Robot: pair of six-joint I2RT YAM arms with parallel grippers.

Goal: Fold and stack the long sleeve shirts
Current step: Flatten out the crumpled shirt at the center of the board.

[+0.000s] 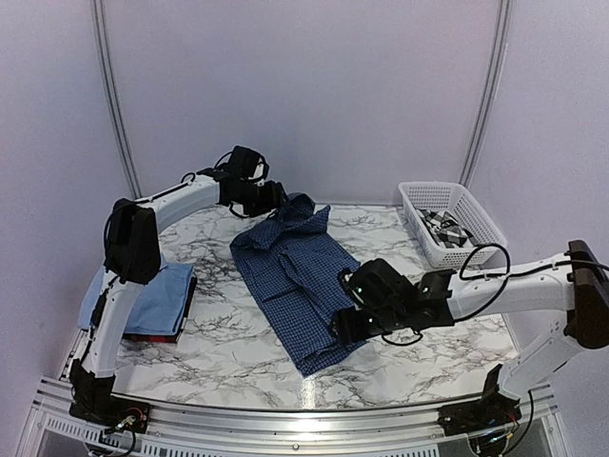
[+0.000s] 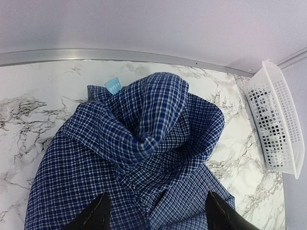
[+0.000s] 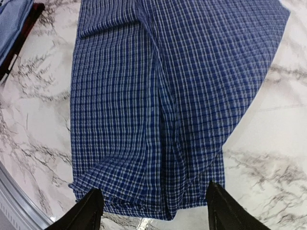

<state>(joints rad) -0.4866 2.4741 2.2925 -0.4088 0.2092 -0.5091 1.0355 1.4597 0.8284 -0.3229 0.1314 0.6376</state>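
It was a lab booth: plain white walls [image 1: 304, 86] closed in a marble-patterned table [image 1: 228, 343] edged by a metal rail [image 1: 285, 411].

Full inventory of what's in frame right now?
navy checked shirt: 1, navy with fine check, spread on the middle of the table, collar at the far end
light blue shirt: 1, plain light blue, folded, left edge of the table
dark red shirt: 1, dark red, under the light blue shirt, only its edge showing
black-and-white checked shirt: 1, lying in the basket
basket: 1, white plastic lattice, far right of the table
table: 1, white marble pattern
left end effector: 1, black, open, over the navy shirt's collar end
right end effector: 1, black, open, over the navy shirt's near hem
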